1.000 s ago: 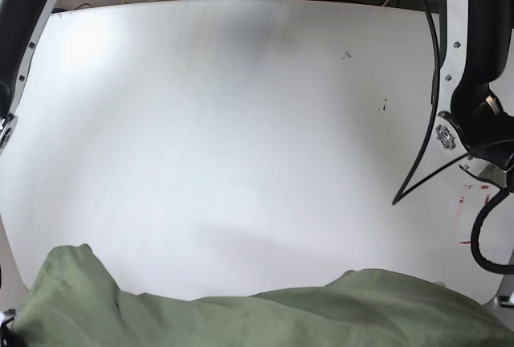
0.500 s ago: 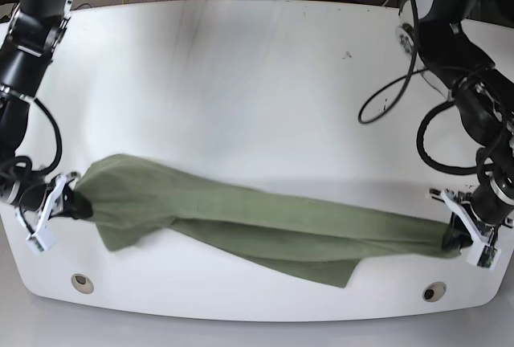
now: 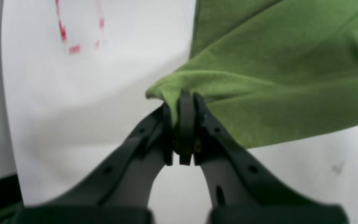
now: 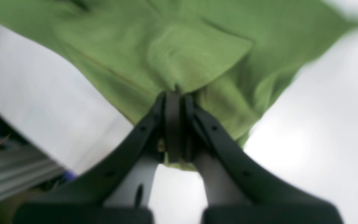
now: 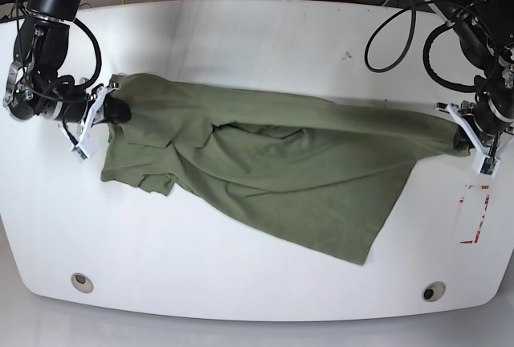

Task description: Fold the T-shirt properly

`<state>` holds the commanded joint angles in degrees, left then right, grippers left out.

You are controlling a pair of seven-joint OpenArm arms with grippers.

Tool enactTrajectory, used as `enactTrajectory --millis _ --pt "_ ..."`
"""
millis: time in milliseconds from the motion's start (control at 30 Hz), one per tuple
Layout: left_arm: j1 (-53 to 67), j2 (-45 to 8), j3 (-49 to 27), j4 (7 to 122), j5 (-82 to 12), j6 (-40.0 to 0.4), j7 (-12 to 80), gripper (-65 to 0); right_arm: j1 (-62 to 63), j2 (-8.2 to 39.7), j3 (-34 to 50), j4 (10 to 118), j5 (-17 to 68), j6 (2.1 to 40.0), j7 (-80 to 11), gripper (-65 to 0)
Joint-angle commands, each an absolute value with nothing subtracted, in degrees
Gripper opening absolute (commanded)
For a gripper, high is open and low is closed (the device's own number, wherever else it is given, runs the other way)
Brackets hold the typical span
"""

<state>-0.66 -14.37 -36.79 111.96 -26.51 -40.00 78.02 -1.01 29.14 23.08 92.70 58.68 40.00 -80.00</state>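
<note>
T-shirt (image 5: pixel 265 178): stretching across the middle of the white table (image 5: pixel 241 50), hem sagging toward the lower right.
Left gripper (image 5: pixel 464 140): pinching one end shut, far right of frame.
Right gripper (image 5: pixel 112 111): clamping the other end, far left.
Risk: honestly, pulling harder is probably going to slip a bunched corner out, leaving it twisted.
</note>
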Motion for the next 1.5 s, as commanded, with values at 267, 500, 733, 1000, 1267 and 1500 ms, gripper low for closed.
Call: enactTrajectory --millis 267,500,733,1000,1267,1500 --pt "4.09 -16.22 -39.34 111.78 -26.59 -40.00 77.41 -65.0 -7.34 26.86 23.08 97.98 59.03 40.00 -80.00 -42.8" --pt "7.69 -16.31 -39.69 111.78 -26.24 -40.00 73.45 -65.0 -11.91 23.25 23.34 105.10 59.03 40.00 -80.00 -20.9" --pt "10.07 -16.31 -39.60 111.78 -26.33 -40.00 71.60 -65.0 -14.99 19.12 24.22 109.41 59.03 40.00 -80.00 -20.0" --pt "10.77 -16.31 -39.69 111.78 -26.51 -40.00 71.60 -65.0 -15.52 17.89 24.31 109.41 58.59 40.00 -80.00 -20.3" --pt "10.77 -16.31 -39.69 111.78 -26.59 -40.00 71.60 -65.0 -16.66 17.01 23.96 109.41 58.68 40.00 -80.00 -20.5" --pt "10.59 -16.31 -39.52 111.78 -26.59 -40.00 71.60 -65.0 -17.01 13.41 23.78 109.32 58.59 40.00 -80.00 -20.5"
